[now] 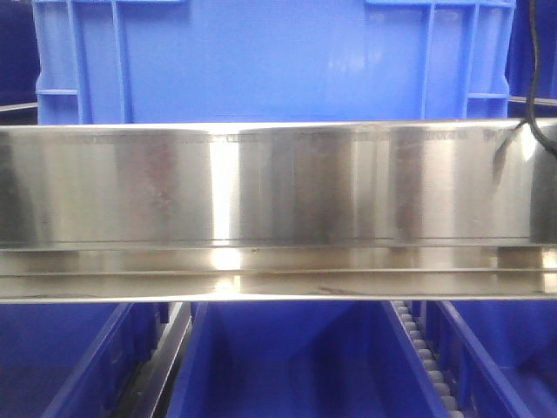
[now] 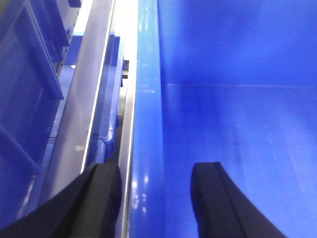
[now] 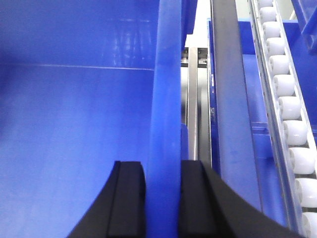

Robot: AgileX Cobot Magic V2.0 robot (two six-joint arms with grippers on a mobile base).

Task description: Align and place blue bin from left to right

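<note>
1. The large rectangular bright-blue plastic bin point(image 3: 74, 148) lies between your two arms, and both wrist views look down into its smooth hollow. Its side walls run straight away from the tools, along your reach. The task's shift would therefore go across them, towards your right.
2. The broad brushed stainless-steel shelf beam point(image 1: 278, 187) crosses the front view, and neither tool shows there. The blue plastic bin point(image 1: 261, 61) stands on the level above the beam. I judge it to be the one you hold.
3. A track of white plastic rollers point(image 3: 287, 114) runs near the bin's right wall and parallel to it, with a dark rail between them.
4. Your right tool point(image 3: 163, 166) is clamped on the bin's right rim. Both black fingers touch the wall, one inside and one outside.
5. Your left tool point(image 2: 156, 168) straddles the left rim with its jaws spread. A gap shows on either side, wider on the inner side, so it grips nothing. In my judgement you should close it before you move the bin. Otherwise the pull comes from one side only, and the bin may skew against the track.
</note>
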